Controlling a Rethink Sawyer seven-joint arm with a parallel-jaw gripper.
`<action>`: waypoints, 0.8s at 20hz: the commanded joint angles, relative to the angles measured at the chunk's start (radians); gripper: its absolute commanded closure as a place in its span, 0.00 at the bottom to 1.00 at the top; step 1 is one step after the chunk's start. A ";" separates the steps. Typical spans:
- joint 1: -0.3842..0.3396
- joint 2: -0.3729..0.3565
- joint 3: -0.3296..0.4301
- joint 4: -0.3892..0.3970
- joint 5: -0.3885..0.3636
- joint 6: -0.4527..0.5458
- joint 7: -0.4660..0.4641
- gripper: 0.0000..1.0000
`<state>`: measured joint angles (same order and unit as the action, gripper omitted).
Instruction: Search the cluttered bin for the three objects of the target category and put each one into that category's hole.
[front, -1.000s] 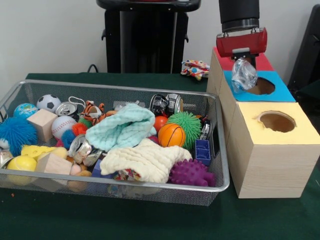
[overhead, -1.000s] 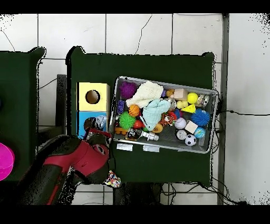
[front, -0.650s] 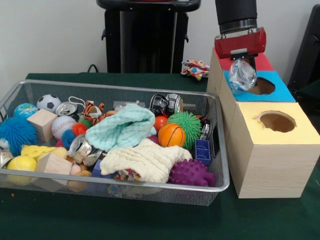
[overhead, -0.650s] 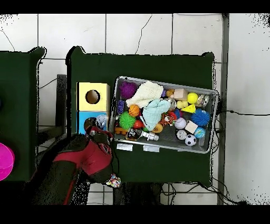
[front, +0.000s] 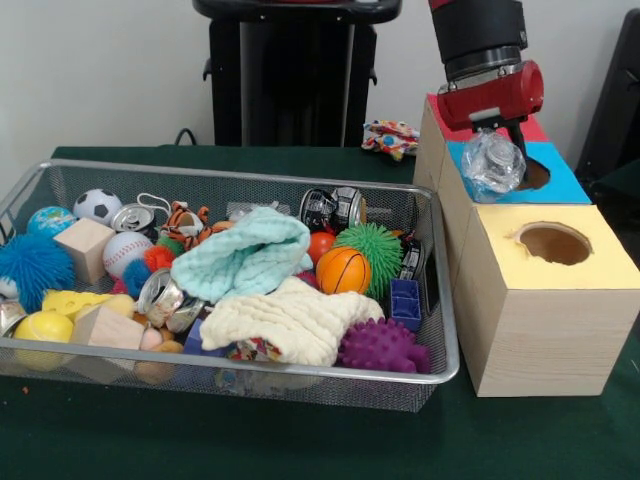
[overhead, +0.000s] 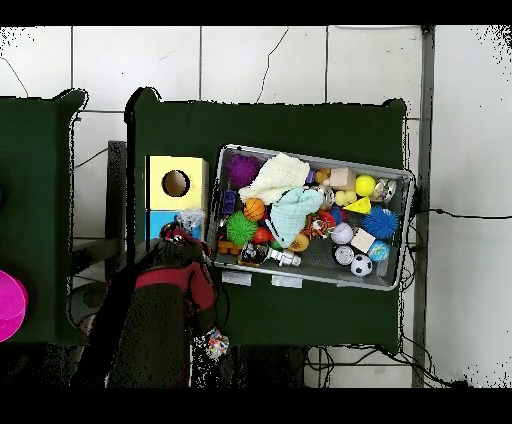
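Note:
My gripper (front: 495, 150) is shut on a crushed clear plastic bottle (front: 493, 163), which hangs just over the left part of the blue box's hole (front: 533, 175). In the overhead view the bottle (overhead: 190, 222) shows over the blue box top (overhead: 158, 222), at the tip of the red and black arm (overhead: 170, 290). The wire mesh bin (front: 445, 330) is full of clutter. Crushed cans lie in it: two at the back middle (front: 335, 208), one at the back left (front: 132, 217), one near the front left (front: 165, 297).
A yellow-topped wooden box with a round hole (front: 553, 243) stands in front of the blue one, and a red box top (front: 525, 127) lies behind. The bin also holds balls, wooden blocks, spiky toys and two cloths (front: 270, 290). A colourful small object (front: 391, 138) lies behind the bin.
The arm has swung and tilted, carrying the bottle a little to the right, closer over the blue box's hole. The bin's contents have not moved.

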<state>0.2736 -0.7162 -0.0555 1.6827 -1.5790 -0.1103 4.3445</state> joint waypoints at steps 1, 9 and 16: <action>-0.331 0.098 0.755 0.239 0.156 0.251 0.119 1.00; -0.561 0.213 0.933 0.194 0.541 0.336 -0.380 1.00; -0.508 0.182 0.857 0.199 0.622 0.288 -0.407 1.00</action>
<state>-0.3044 -0.6762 0.6547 1.7563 -1.0369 0.0884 4.1295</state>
